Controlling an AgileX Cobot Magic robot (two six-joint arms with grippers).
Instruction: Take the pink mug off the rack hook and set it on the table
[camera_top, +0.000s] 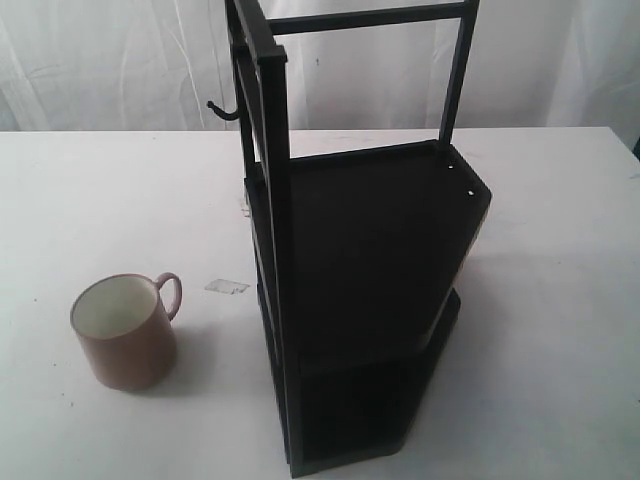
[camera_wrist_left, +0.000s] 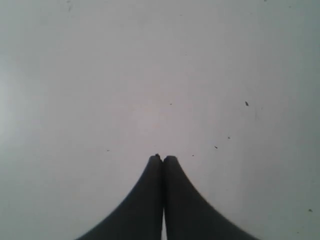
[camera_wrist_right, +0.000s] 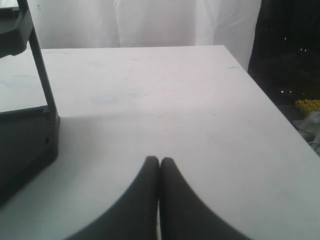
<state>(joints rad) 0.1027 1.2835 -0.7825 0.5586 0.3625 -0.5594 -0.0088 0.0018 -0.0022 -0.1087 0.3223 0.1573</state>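
Note:
The pink mug (camera_top: 125, 335) stands upright on the white table (camera_top: 90, 200) at the front left, cream inside showing, its handle turned toward the rack. The rack hook (camera_top: 226, 112) sticks out bare from the upright bar of the tall black rack (camera_top: 365, 290). Neither arm appears in the exterior view. My left gripper (camera_wrist_left: 162, 158) is shut with nothing in it, over bare speckled table (camera_wrist_left: 150, 75). My right gripper (camera_wrist_right: 159, 160) is shut and empty too, above the table (camera_wrist_right: 175, 90), with the rack's base (camera_wrist_right: 25, 145) off to one side.
A small scrap of clear tape (camera_top: 227, 287) lies on the table between mug and rack. White curtains hang behind the table. In the right wrist view the table's edge (camera_wrist_right: 280, 115) drops off to a dark floor with clutter.

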